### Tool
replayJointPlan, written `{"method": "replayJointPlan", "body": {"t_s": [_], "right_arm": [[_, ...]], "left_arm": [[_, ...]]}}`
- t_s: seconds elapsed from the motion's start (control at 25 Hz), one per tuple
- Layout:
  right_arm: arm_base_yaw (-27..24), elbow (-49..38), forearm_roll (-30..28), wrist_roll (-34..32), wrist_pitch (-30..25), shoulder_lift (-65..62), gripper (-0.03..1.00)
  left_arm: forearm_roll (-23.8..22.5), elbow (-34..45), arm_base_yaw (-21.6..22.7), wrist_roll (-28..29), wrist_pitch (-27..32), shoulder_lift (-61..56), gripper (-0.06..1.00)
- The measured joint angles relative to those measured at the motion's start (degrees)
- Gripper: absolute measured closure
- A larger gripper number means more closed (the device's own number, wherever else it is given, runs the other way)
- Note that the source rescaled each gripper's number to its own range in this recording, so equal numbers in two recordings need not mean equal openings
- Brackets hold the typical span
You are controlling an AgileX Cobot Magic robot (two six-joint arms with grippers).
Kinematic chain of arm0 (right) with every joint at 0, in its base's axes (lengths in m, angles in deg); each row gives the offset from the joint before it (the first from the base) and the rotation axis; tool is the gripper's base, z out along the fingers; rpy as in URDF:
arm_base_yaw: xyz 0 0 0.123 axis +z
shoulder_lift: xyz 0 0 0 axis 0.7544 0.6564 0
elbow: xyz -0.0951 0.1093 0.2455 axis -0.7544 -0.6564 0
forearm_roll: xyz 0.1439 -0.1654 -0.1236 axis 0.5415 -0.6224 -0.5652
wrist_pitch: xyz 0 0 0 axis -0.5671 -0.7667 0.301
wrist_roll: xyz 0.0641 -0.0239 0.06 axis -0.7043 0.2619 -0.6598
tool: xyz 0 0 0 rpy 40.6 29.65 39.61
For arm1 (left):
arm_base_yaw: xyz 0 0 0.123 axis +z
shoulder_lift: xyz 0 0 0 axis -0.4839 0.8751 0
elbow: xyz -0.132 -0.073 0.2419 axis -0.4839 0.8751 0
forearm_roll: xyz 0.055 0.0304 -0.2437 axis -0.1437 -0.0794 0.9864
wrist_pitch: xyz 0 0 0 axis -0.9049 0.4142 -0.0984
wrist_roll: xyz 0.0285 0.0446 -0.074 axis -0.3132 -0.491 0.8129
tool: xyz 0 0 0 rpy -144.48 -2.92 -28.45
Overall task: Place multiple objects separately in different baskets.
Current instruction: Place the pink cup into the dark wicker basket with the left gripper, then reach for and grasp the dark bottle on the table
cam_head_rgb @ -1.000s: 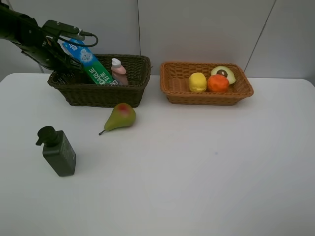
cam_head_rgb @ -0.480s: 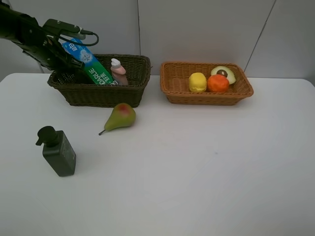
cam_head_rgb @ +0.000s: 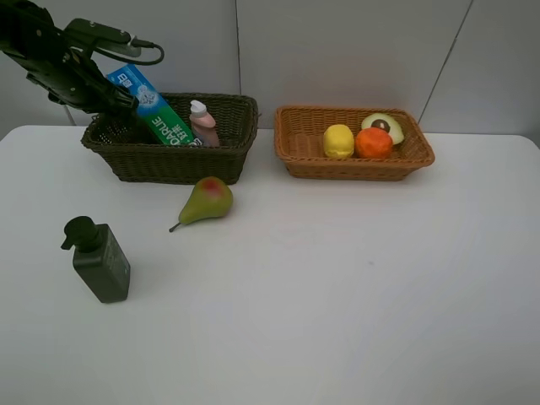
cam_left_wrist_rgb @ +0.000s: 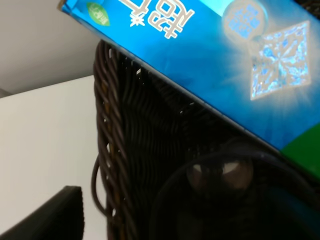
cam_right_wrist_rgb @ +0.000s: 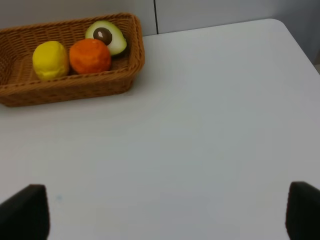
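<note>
The blue-green toothpaste box (cam_head_rgb: 155,107) leans in the dark basket (cam_head_rgb: 181,163), its top end sticking out over the left rim. My left gripper (cam_head_rgb: 114,94) hovers just left of that end, open and holding nothing. In the left wrist view the box (cam_left_wrist_rgb: 210,55) fills the top, with one finger (cam_left_wrist_rgb: 50,220) low beside the basket's wall (cam_left_wrist_rgb: 130,165). A small pink bottle (cam_head_rgb: 202,123) stands in the same basket. The lemon (cam_head_rgb: 338,141), orange (cam_head_rgb: 373,143) and avocado half (cam_head_rgb: 384,126) lie in the light basket (cam_head_rgb: 354,170). My right gripper (cam_right_wrist_rgb: 162,212) is open over bare table.
A pear (cam_head_rgb: 207,200) lies on the white table (cam_head_rgb: 337,287) in front of the dark basket. The dark green pump bottle (cam_head_rgb: 99,260) stands near the left front. A grey wall rises right behind both baskets.
My left gripper has opened and let go of the toothpaste box, then drawn up and slightly left. The box stays leaning in the dark basket. Nothing else has moved.
</note>
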Motion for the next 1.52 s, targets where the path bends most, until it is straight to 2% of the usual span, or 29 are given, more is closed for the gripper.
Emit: {"method": "replayJointPlan", "body": {"t_s": [0.12,0.44,0.68,0.92,1.12,1.36,1.52], "right_arm": [[0.00,0.00,0.00,0.00,0.00,0.00,-0.03],[0.00,0.00,0.00,0.00,0.00,0.00,-0.03],[0.00,0.00,0.00,0.00,0.00,0.00,-0.03],[0.00,0.00,0.00,0.00,0.00,0.00,-0.03],[0.00,0.00,0.00,0.00,0.00,0.00,-0.03],[0.00,0.00,0.00,0.00,0.00,0.00,-0.03],[0.00,0.00,0.00,0.00,0.00,0.00,-0.03]], "left_arm": [[-0.11,0.00,0.00,-0.35,2.85,-2.12,-0.04],[-0.33,0.00,0.00,-0.51,12.42,-8.46,-0.05],[-0.27,-0.07,-0.64,-0.51,25.45,-14.72,-0.05],[0.18,-0.07,-3.50,-1.07,39.05,-21.03,-0.05],[4.28,-0.07,-7.87,-1.07,46.49,-23.30,-0.05],[7.39,-0.07,-13.39,-1.07,48.37,-23.31,-0.05],[7.66,-0.07,-16.23,1.75,48.41,-23.31,-0.05]]}}
